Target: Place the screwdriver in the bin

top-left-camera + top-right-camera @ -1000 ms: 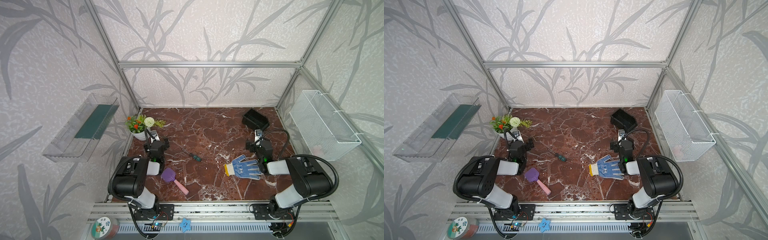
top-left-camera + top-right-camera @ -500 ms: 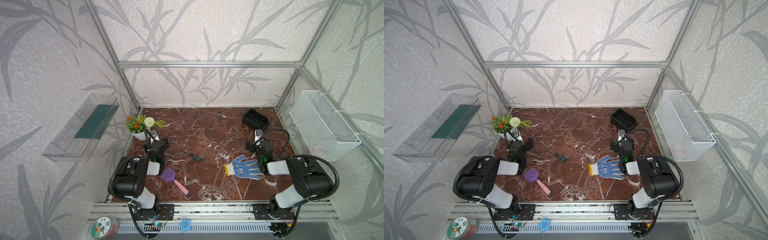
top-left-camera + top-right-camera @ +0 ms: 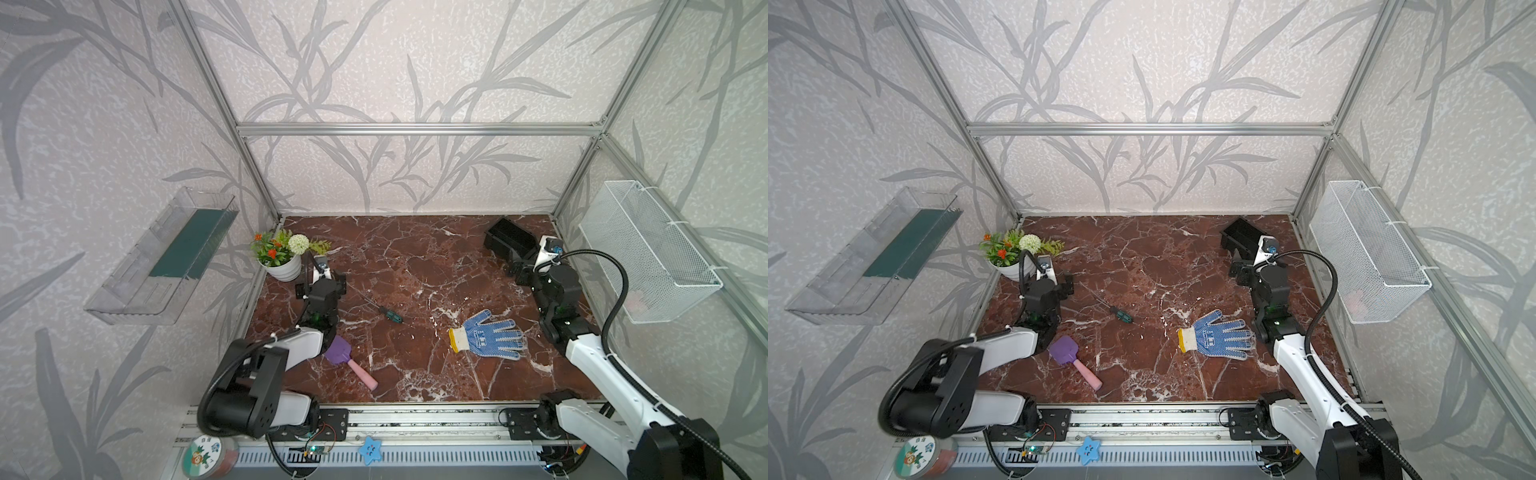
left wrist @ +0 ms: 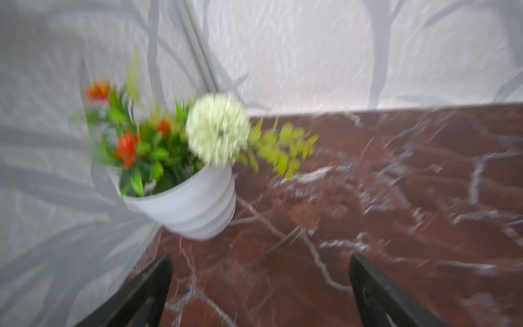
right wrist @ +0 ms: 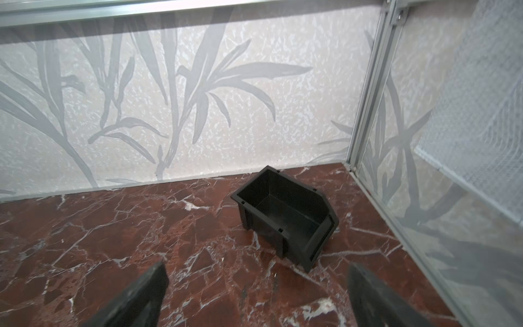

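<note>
- We see the screwdriver (image 3: 382, 309) (image 3: 1115, 311) lying flat on the marble tabletop (image 3: 415, 266) in both top views, a little left of the middle, its thin shaft aimed at the far left corner and its green handle towards the middle.
- The bin (image 3: 508, 240) (image 5: 285, 218) stands upright in the far right corner with nothing visible in it.
- Our left gripper (image 4: 260, 286) hangs near the left edge with its jaws spread wide and nothing between them; the blurred flower pot (image 4: 192, 203) lies just ahead of it.
- Our right gripper (image 5: 256, 288) is likewise wide apart and empty, facing the bin from just in front of it.
- A blue dotted glove (image 3: 486, 336) lies a little right of the middle, well apart from the screwdriver.
- A toy shovel (image 3: 349, 363) lies near the front left.
</note>
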{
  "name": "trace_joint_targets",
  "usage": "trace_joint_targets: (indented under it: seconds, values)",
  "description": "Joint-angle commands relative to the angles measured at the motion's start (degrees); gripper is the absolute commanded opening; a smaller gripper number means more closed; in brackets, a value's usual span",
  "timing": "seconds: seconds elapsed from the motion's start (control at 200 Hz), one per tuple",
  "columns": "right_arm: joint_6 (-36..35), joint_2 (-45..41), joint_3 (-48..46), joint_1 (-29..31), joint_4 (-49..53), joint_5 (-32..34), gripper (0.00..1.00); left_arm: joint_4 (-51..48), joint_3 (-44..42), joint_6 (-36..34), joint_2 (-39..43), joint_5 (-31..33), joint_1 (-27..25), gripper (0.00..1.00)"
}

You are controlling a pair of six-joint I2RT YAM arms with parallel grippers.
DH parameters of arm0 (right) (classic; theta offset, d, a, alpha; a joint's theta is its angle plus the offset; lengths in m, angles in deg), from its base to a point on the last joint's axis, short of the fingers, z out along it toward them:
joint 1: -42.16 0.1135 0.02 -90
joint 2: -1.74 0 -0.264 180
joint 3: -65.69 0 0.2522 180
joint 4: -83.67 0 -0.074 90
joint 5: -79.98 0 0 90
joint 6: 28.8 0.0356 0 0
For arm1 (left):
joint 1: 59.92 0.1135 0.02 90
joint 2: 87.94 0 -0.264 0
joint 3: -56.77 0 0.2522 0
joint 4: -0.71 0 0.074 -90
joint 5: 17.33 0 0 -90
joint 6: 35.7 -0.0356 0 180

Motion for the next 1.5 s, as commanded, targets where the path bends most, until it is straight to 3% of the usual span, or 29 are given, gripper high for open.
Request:
trace_joint_targets:
  seconds: [0.0,0.055,0.155,0.305,0.475,0.55,0.64,0.75,0.855,0.94,1.03,1.125,1.285,1.4,1.495]
  values:
    - [7.18,3.35,-4.31,-0.19,-6.33,-4.08,0.99,-14.36,5.34,2.01,8.61,4.37,-3.01,0.99]
    - [5.12,6.51,-2.4,-0.19,-7.15,-6.16,0.99,-13.9,5.49,3.82,10.51,3.04,-5.14,0.99]
    - [3.97,12.49,6.51,-0.19,3.29,-6.09,0.99,-14.05,7.6,4.31,10.38,-0.25,-10.25,0.99]
    - [2.11,23.76,19.92,-0.17,13.12,-0.1,0.99,-16.46,17.04,-2.2,0.41,-3.82,-21.03,0.99]
    - [-4.23,39.84,38.42,-0.45,27.26,1.34,0.99,-25.29,32.88,-22.23,-16.2,4.67,-35.47,0.99]
    - [-4.91,45.98,45.99,-0.95,33.88,2.69,0.99,-25.36,38.41,-26.06,-22.63,14.3,-39.0,0.99]
    - [-6.33,51.07,50.76,-1.74,35.21,2.27,0.99,-14.86,40.97,-32.92,-29.05,24.69,-41.44,0.99]
    - [-6.97,55.49,55.24,-3.48,36.79,-0.04,0.99,-4.75,40.95,-41.4,-33.48,25.76,-43.46,0.99]
    - [-7.13,58.15,58.08,-4.96,38.81,0.2,1.0,-8.55,42.8,-36.14,-33.45,25.83,-43.79,0.99]
    - [-7.3,60.12,59.89,-5.85,41.0,-0.6,0.99,-22.07,44.84,-26.72,-30.98,19.25,-43.73,0.99]
    - [-7.46,60.76,60.09,-6.19,42.65,-1.89,0.96,-29.46,46.7,-20.85,-29.94,14.79,-43.75,0.99]
    - [-6.48,59.82,58.54,-6.16,42.52,-4.0,0.86,-31.98,46.43,-18.5,-29.03,10.03,-43.72,0.99]
    - [-5.83,59.7,57.58,-6.16,42.13,-4.6,0.58,-38.31,49.24,-12.98,-29.54,7.26,-43.09,0.99]
    - [-6.28,60.79,58.05,-6.16,42.01,-2.32,0.5,-40.91,49.84,-10.1,-28.94,5.05,-43.01,0.99]
    - [-5.76,61.28,59.17,-6.16,43.87,-2.85,0.42,-44.21,49.69,-4.04,-26.26,-0.34,-42.22,0.99]
